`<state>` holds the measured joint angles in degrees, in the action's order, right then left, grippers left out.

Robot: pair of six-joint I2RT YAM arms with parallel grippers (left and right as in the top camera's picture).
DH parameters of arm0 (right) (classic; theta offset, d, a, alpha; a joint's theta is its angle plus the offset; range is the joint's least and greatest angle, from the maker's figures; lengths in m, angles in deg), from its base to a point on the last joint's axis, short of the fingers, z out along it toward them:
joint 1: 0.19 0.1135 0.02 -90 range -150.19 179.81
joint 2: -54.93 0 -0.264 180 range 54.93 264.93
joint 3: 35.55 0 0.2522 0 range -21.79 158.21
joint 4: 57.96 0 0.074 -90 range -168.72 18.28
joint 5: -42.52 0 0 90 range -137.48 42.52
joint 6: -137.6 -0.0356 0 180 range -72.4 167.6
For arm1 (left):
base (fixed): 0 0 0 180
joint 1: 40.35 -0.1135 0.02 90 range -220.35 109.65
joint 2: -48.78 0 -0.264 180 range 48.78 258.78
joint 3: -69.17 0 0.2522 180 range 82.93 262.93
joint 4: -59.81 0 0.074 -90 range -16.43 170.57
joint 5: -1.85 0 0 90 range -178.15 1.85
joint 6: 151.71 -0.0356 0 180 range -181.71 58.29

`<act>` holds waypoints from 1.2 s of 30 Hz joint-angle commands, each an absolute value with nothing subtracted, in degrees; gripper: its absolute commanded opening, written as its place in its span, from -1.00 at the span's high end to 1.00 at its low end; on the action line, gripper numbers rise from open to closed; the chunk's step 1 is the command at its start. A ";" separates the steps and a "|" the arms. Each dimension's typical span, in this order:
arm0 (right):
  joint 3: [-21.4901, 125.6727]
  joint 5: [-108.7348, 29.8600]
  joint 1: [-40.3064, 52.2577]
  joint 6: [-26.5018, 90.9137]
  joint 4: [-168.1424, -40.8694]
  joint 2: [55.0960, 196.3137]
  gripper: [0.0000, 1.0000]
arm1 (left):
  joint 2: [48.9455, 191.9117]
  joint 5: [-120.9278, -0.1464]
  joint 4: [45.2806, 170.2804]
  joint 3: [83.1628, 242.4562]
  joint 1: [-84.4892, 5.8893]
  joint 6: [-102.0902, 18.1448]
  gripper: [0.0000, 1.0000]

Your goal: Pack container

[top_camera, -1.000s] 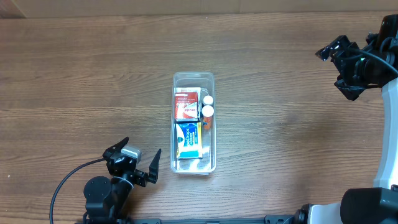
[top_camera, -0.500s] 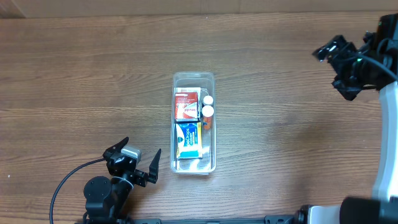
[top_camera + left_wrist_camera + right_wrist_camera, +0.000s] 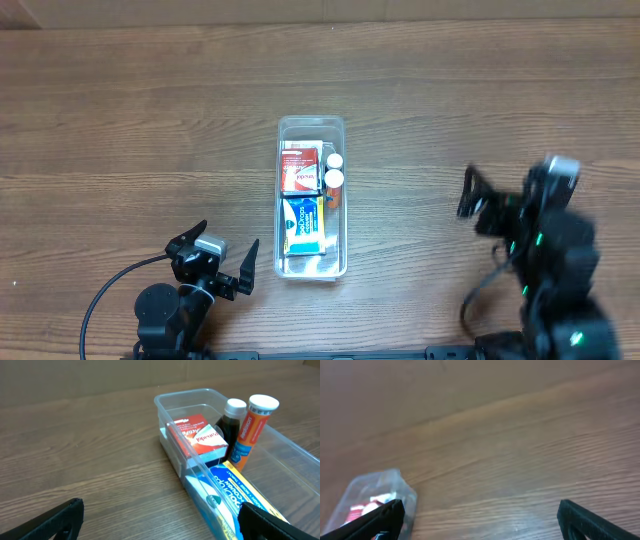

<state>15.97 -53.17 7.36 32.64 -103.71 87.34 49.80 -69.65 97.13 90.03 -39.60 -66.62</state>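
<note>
The clear plastic container (image 3: 311, 126) sits mid-table, long axis front to back. Inside are a red and white box (image 3: 299, 168), a blue and yellow box (image 3: 301, 226), a dark bottle with a white cap (image 3: 334, 160) and an orange tube (image 3: 334, 182). The left wrist view shows the container (image 3: 172, 404) with the red box (image 3: 200, 440), dark bottle (image 3: 231, 425) and orange tube (image 3: 252, 430). My left gripper (image 3: 215, 262) is open and empty, left of the container's near end. My right gripper (image 3: 478, 200) is open and empty, well right of the container (image 3: 375, 492).
The brown wood-grain table (image 3: 120, 130) stretches all round the container. A black cable (image 3: 105, 290) loops from the left arm at the front left.
My right arm has swung from the far right back corner down and forward to the front right of the table, blurred in motion. The left arm and the container have not moved.
</note>
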 commanded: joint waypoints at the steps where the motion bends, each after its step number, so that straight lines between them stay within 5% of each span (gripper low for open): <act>1: 4.17 -51.64 7.58 33.93 -101.78 73.30 -1.00 | 49.25 -69.04 96.71 89.74 -39.97 -67.73 -1.00; 10: -12.35 -51.73 7.56 33.95 -101.61 55.03 -1.00 | 49.25 -69.04 96.71 89.74 -39.97 -67.73 -1.00; 36: -13.86 -51.69 7.52 34.15 -99.86 55.10 -1.00 | 49.25 -69.04 96.71 89.74 -39.97 -67.73 -1.00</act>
